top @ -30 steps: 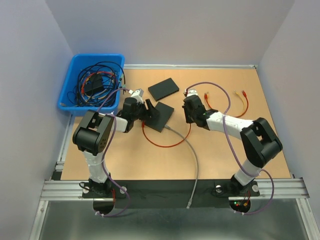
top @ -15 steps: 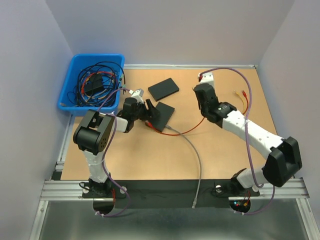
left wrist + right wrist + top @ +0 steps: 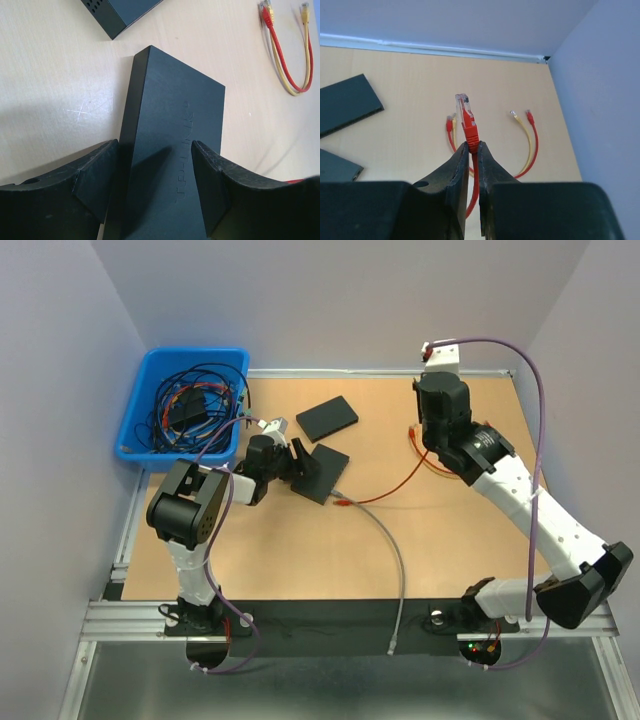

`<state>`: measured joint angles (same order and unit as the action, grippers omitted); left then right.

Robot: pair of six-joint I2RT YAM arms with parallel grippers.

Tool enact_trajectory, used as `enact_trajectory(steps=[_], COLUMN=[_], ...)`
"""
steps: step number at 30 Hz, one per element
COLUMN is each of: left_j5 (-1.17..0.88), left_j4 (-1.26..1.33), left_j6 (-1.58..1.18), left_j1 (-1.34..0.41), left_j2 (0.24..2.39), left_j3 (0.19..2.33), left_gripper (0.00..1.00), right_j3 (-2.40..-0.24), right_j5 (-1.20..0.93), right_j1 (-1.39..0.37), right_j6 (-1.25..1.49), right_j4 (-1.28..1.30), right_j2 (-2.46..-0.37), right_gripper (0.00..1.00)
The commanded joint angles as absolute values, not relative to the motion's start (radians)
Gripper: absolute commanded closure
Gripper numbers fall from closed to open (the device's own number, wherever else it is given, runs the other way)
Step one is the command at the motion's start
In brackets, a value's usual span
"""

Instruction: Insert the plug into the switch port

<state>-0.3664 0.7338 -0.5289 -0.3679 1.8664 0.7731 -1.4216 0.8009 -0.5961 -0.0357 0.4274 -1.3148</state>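
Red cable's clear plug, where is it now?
Right wrist view: the red cable's clear plug pokes from the right gripper, raised over short red and yellow cables.

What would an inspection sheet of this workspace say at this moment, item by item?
Surface: wooden table, a few scratches.
Job's things: black switch, in the left claw; red plug, not inserted.
Clutter: second black switch; blue bin full of tangled wires.
Grippers: left claw part open across the black switch; right claw pinching the red plug's boot, raised off the table.
Cables: red cable trails from the right claw; grey cable plugged into the black switch; short red and yellow cables at the right.
Surroundings: plain walls; metal rail at the near edge.
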Motion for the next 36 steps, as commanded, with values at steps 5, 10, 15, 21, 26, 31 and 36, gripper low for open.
enact_trajectory(steps=[5, 10, 15, 21, 26, 31, 36], left_j5=[-0.376, -0.379, -0.379, -0.380, -0.344, -0.189, -0.092], left_j4=[0.449, 0.446, 0.443, 0.442, 0.449, 0.381, 0.226], left_j6=[-0.525, -0.525, -0.525, -0.522, -0.526, -0.500, -0.472], left_j1=[-0.380, -0.380, -0.382, -0.382, -0.390, -0.411, -0.413], left_j2=[1.954, 1.959, 1.960, 1.965, 1.864, 1.590, 1.304], left_j3=[0.722, 0.726, 0.729, 0.730, 0.700, 0.620, 0.666], left_gripper=[0.27, 0.27, 0.27, 0.27, 0.29, 0.29, 0.29], right_j3=[-1.635, -1.713, -1.784, -1.750, -1.597, -1.444, -1.301], right_j5=[0.691, 0.604, 0.563, 0.493, 0.321, 0.161, -0.067], right_j1=[-0.597, -0.598, -0.598, -0.600, -0.600, -0.600, -0.600], right_j6=[-0.123, -0.141, -0.199, -0.172, -0.071, 0.018, 0.077], right_j4=[0.420, 0.425, 0.426, 0.428, 0.423, 0.382, 0.296], right_j2=[-1.273, -1.295, -1.333, -1.319, -1.250, -1.197, -1.160], right_gripper=[1.00, 0.99, 1.00, 1.00, 1.00, 1.00, 0.99])
